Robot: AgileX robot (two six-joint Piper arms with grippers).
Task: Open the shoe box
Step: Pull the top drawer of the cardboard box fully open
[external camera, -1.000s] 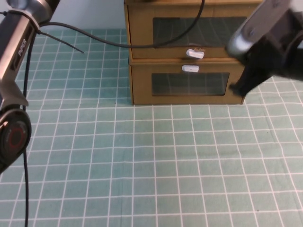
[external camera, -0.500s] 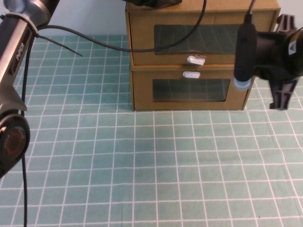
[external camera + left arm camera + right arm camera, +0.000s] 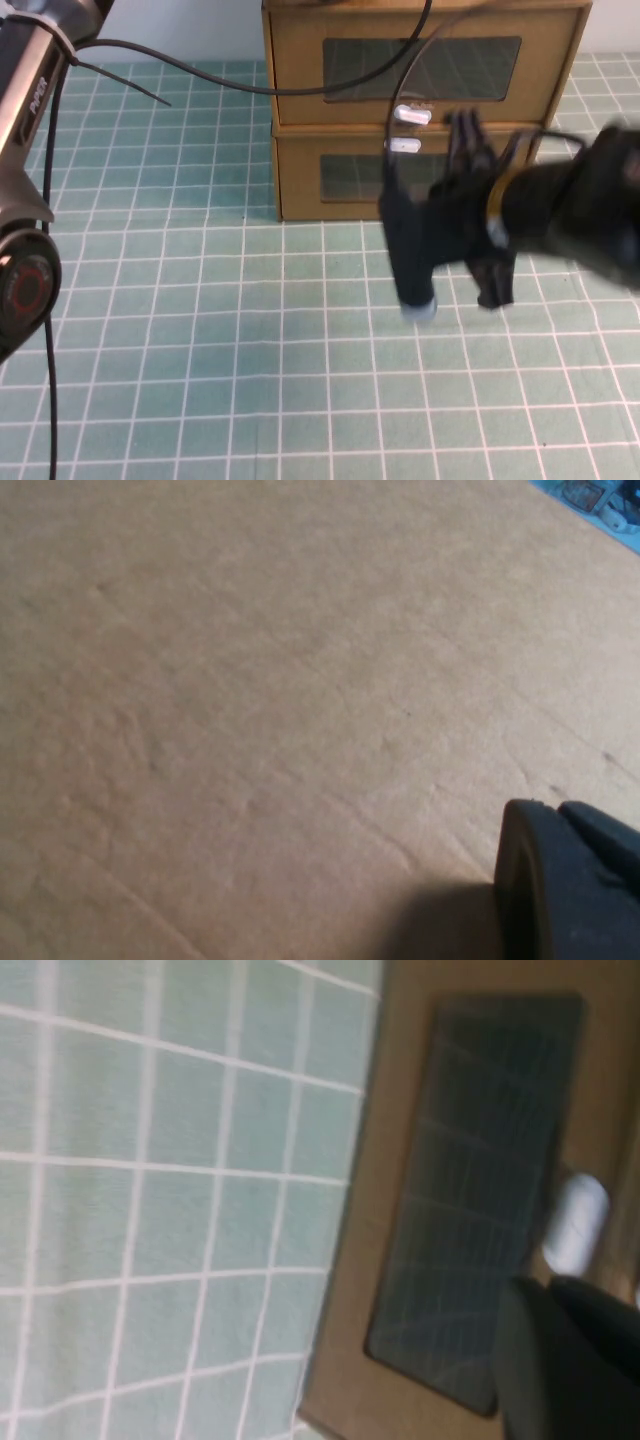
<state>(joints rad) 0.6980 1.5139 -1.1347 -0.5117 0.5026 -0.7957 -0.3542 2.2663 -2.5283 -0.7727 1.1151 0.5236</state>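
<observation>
Two brown cardboard shoe boxes are stacked at the back of the table, the upper box (image 3: 420,60) on the lower box (image 3: 300,180). Each has a dark window and a white handle: upper handle (image 3: 411,115), lower handle (image 3: 402,146). My right gripper (image 3: 463,128) is shut and empty, just right of the two handles, in front of the boxes. In the right wrist view the lower handle (image 3: 575,1222) lies just beyond the right gripper (image 3: 560,1350). My left gripper (image 3: 565,880) rests shut against bare cardboard (image 3: 250,680); it is hidden in the high view.
The boxes stand on a green grid mat (image 3: 250,350). My left arm (image 3: 30,150) runs up the left edge, and its black cable (image 3: 250,88) crosses the upper box front. My right arm's body (image 3: 560,215) covers part of the lower box.
My right arm has swung from the right side of the boxes leftward and down, across the front of the lower box. The boxes stay closed. The left arm is still.
</observation>
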